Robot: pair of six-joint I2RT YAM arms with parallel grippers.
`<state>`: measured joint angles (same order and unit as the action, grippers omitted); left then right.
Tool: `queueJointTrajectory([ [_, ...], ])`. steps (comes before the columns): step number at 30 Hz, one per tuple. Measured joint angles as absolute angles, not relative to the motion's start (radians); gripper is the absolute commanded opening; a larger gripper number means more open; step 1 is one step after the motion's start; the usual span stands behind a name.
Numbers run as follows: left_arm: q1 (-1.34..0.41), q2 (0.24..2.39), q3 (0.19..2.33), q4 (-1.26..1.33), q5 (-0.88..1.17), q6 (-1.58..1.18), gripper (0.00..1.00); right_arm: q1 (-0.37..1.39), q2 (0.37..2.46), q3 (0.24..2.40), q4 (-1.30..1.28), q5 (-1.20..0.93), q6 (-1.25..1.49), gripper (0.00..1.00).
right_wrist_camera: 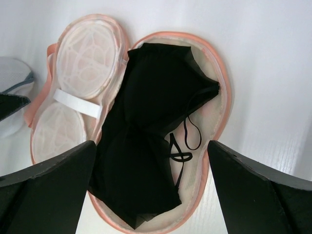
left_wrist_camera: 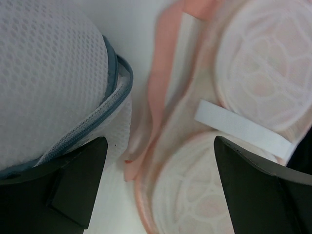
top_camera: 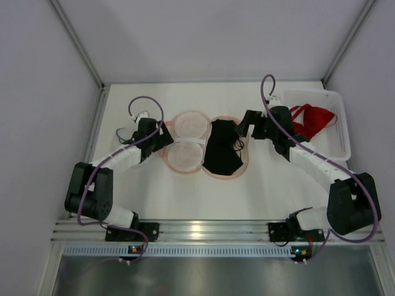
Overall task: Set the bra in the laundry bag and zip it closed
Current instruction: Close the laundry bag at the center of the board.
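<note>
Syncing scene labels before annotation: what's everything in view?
laundry bag: 1, peach trim, white mesh, open at table centre
black bra: 1, black, in the bag's right half
red bra: 1, red, in the basket
basket: 1, white, table's far right
mesh pouch: 1, white, grey trim, left of the laundry bag
table: 1, white
left gripper: 1, black, open, at the bag's left edge
right gripper: 1, black, open, above the black bra

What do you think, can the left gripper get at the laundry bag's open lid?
Probably yes. The left gripper is open right beside the pink edge of the lid, nothing lying between them. The black bra rests in the other half, out of the way.
</note>
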<state>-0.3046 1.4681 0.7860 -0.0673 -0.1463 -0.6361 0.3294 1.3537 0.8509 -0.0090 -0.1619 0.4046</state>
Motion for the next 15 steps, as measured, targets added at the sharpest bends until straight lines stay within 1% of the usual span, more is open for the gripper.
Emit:
queueJointTrajectory([
  [4,-0.202,1.497,0.775,-0.039,-0.138,-0.645,0.96,0.329,1.335,0.851,-0.008,-0.143,0.404,0.99],
  [6,-0.189,1.511,0.775,-0.028,-0.142,-0.644,0.96,0.329,1.335,0.851,-0.011,-0.138,0.404,1.00],
  [12,-0.184,1.543,0.777,0.002,-0.101,-0.628,0.91,0.329,1.335,0.851,-0.015,-0.127,0.402,0.99],
  [13,-0.186,1.548,0.779,0.006,-0.101,-0.625,0.86,0.329,1.335,0.851,-0.014,-0.126,0.402,0.99],
  [15,-0.191,1.563,0.788,0.011,-0.102,-0.620,0.83,0.329,1.335,0.851,-0.015,-0.125,0.402,0.99],
])
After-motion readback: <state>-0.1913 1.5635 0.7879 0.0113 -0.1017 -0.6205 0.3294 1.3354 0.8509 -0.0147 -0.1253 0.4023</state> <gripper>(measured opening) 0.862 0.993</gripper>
